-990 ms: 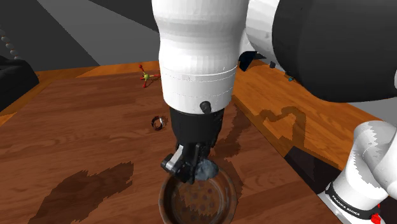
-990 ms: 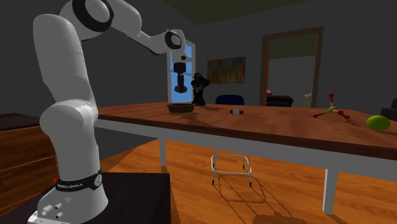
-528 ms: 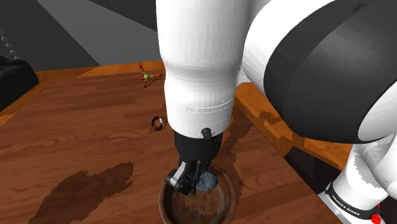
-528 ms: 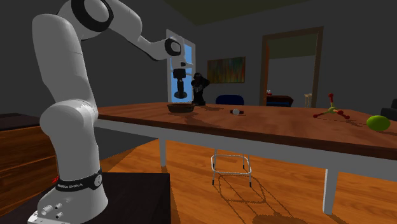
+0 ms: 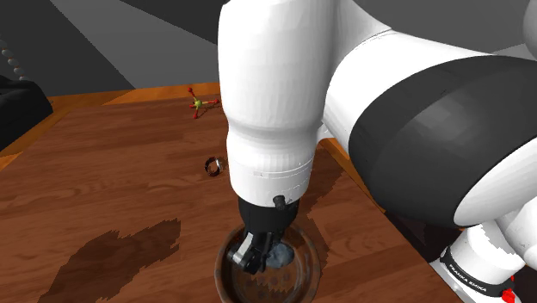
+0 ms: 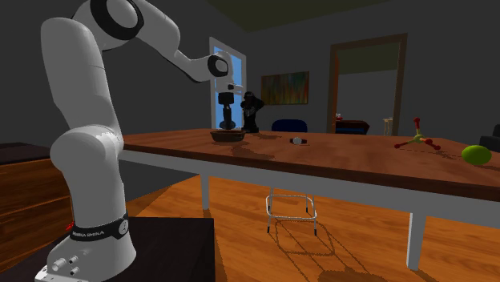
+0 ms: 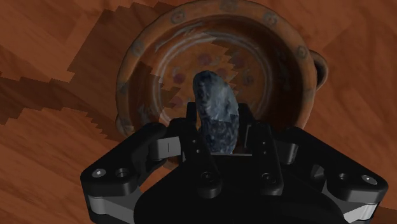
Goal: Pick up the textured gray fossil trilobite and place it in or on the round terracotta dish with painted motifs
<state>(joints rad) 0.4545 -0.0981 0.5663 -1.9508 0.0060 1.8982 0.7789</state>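
Your pincer is clamped on the gray trilobite, its long axis pointing down at the middle of the terracotta dish directly beneath, near the bench's stand-side end.

Trilobite: mottled blue-grey, paler flecks. Dish: terracotta brown, dull dots along rim, pale rings inside, dark spots at centre. Table: red-brown wood grain, darker jagged blotches. Gripper: black. Arm: white, dark joints. Round fruit: green
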